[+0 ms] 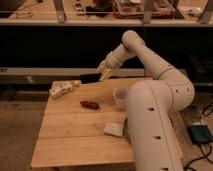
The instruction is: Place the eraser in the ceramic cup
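Claw [104, 73] hangs beyond the cup [120, 97], up and to the left of it in the camera view, over the far edge of the worktop [75, 137]. Its fingers are pressed together, and the eraser [90, 78] juts out from their tips on the side away from the cup. It looks pinched by one end and lifted clear of the wood, though the contact itself is too small to be sure of.

Step in hand, as I judge it, is the carry to the cup. The cup stands a little right of the middle of the worktop, partly hidden by the thick white arm [150, 125], so only part of its rim shows. To do this well, bring the claw toward the cup at height, so the eraser passes above the rim rather than knocking the side. The eraser looks about as long as the cup is wide, so it should go in end-first. Tilt it to point down, centre the lower end over the mouth, lower it a little inside, then release. Dropped flat, it could bridge the rim or tip the cup.

A brown oblong [90, 104] lies left of the cup, a pale pad [114, 129] nearer the camera than the cup, and a crumpled packet [64, 88] far to its left. None seems to sit on the straight path.
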Controlling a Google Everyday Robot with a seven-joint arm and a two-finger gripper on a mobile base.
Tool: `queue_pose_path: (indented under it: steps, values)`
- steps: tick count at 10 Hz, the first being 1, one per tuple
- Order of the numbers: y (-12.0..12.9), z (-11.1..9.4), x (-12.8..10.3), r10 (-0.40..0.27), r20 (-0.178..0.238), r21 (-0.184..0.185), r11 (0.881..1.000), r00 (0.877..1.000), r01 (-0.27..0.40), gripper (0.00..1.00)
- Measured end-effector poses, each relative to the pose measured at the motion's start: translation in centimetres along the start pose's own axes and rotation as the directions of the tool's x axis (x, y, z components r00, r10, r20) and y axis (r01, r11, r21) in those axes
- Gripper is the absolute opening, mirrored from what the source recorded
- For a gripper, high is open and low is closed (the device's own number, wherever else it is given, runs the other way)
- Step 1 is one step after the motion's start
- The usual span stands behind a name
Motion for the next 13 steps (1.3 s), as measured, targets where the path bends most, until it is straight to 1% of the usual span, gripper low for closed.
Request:
queue_pose_path:
  steps: [3, 5, 8, 9, 13]
  values:
    - [0.2, -0.5, 0.6, 0.008, -0.006, 0.009, 1.0, 1.0, -0.008, 0.0]
    - [0.3, -1.1, 1.3, 0.02, -0.016, 0.023, 1.0, 1.0, -0.019, 0.0]
    - [0.9, -2.9, 3.8, 0.07, -0.05, 0.056, 0.996, 0.996, -0.068, 0.0]
    - [1.3, -3.9, 5.0, 0.097, -0.064, 0.074, 0.993, 0.993, -0.092, 0.0]
    - [2.8, -6.5, 7.6, 0.165, -0.099, 0.122, 0.981, 0.981, -0.153, 0.0]
